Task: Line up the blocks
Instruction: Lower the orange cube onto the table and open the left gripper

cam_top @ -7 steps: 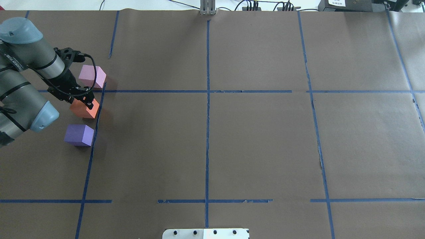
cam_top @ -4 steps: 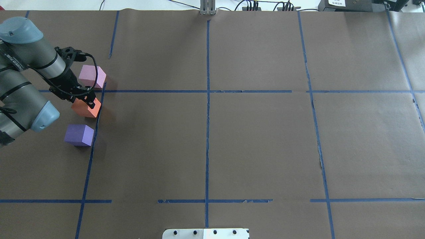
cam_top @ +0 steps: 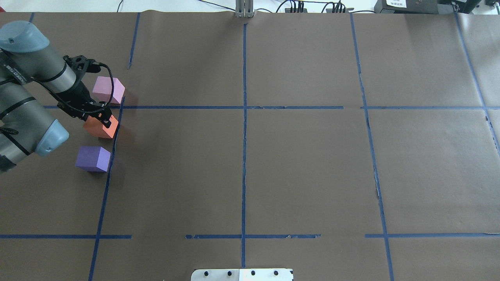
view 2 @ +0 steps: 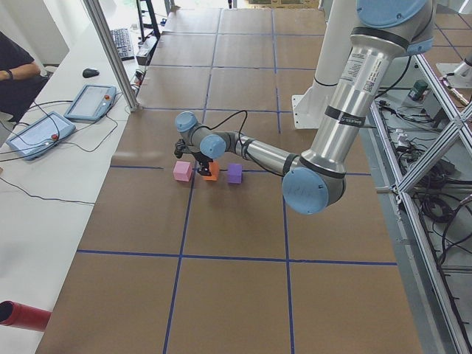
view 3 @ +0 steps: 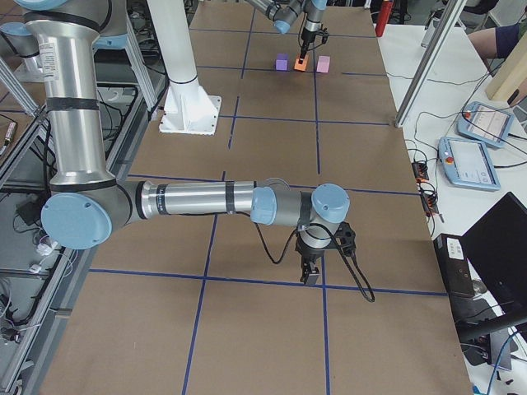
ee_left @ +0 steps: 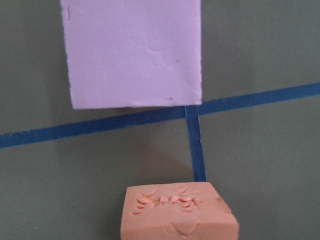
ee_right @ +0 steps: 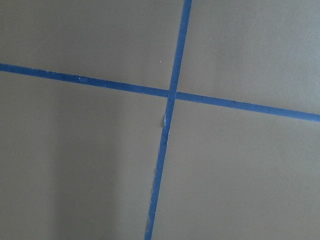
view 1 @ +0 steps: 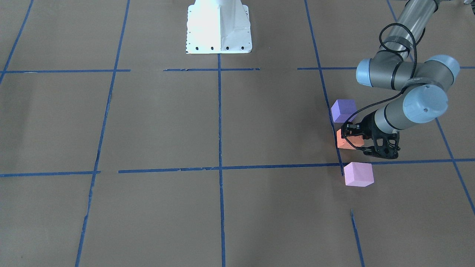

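Our left pincer (cam_top: pixel 104 119), gripping the orange block (cam_top: pixel 97 128), is holding it still near the pink block (cam_top: pixel 108 89) — the line with the purple block (cam_top: pixel 93 158) looks nearly straight.

Robotics lab: taped paper-covered table (cam_top: pixel 304 164), teach pendants (view 2: pixel 90 102), aluminium framing (view 2: pixel 112 51).

Three small matte cubes of equal size form a loose row close to the bench's left edge, in its far half, running from the far edge toward the near one. The pink block (cam_top: pixel 108 89) lies farthest out, flat on the surface. The orange block (cam_top: pixel 95 130) is in the middle, with faint embossed marks on top; it rests on the bench. The violet block (cam_top: pixel 93 158) lies nearest the near edge. All three stand apart.
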{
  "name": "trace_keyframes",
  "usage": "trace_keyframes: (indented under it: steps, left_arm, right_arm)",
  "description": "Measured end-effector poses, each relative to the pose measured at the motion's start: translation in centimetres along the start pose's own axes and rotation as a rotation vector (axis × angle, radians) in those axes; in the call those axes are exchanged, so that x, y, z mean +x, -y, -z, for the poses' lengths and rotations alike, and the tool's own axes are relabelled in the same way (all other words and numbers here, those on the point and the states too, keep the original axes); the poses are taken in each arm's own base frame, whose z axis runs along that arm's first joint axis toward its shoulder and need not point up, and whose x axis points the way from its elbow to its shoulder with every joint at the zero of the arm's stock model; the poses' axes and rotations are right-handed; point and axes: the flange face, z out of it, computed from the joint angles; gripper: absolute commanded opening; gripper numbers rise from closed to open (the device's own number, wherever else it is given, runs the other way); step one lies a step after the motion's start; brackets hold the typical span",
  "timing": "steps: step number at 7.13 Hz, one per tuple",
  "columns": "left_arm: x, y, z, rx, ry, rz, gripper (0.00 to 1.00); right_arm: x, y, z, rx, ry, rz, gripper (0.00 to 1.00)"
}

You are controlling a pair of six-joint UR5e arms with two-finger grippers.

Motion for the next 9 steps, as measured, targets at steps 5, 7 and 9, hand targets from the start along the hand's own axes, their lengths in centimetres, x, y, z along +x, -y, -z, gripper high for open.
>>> trace_keyframes:
  steps: [5,7,9]
  left_arm:
    - [-0.45,0.14,-0.44,-0.005,0.003,0.012,1.0]
    - [-0.45,0.16,-0.43,-0.003,0.004,0.011,1.0]
    - [-0.79,0.25,0.02,0.005,0.004,0.022,1.0]
  right_arm:
    - [0.0,0.0,0.0,0.0,0.0,0.0,1.0]
    - [0.0,0.0,0.01,0.0,0.0,0.0,1.0]
    - [0.0,0.0,0.0,0.0,0.0,0.0,1.0]
